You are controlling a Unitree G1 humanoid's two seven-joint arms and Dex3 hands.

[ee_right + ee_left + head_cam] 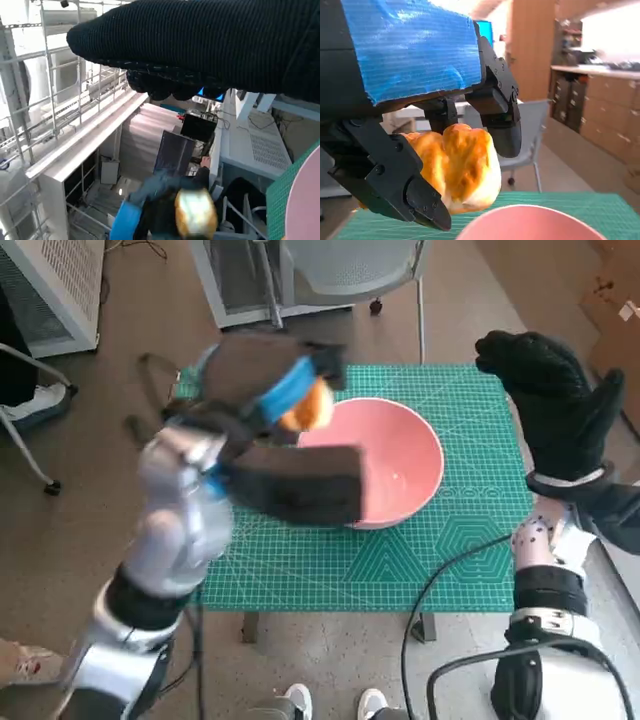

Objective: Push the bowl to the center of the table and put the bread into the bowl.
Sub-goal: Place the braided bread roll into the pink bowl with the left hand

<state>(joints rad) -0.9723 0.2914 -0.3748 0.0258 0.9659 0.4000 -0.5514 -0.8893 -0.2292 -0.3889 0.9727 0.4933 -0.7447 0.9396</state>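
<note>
Left hand: the black hand with blue tape [285, 400] pinches the golden-brown bread roll [457, 167] between its fingers [500, 120].
Bread: raised off the table, just over the near-left rim of the bowl.
Bowl: the round pink bowl [400, 465] sits on the green cutting mat [470, 530], directly below and beside the left hand.
Right hand: the black knitted glove [555, 400] is lifted, fingers spread, holding nothing, beside the bowl and apart from it.

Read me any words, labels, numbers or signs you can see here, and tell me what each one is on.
None can be read.
The mat carries only pale printed lines and shapes; any figures are too small to read.
The blue tape on the left hand is plain.
The bowl, bread and right hand bear no text.
</note>
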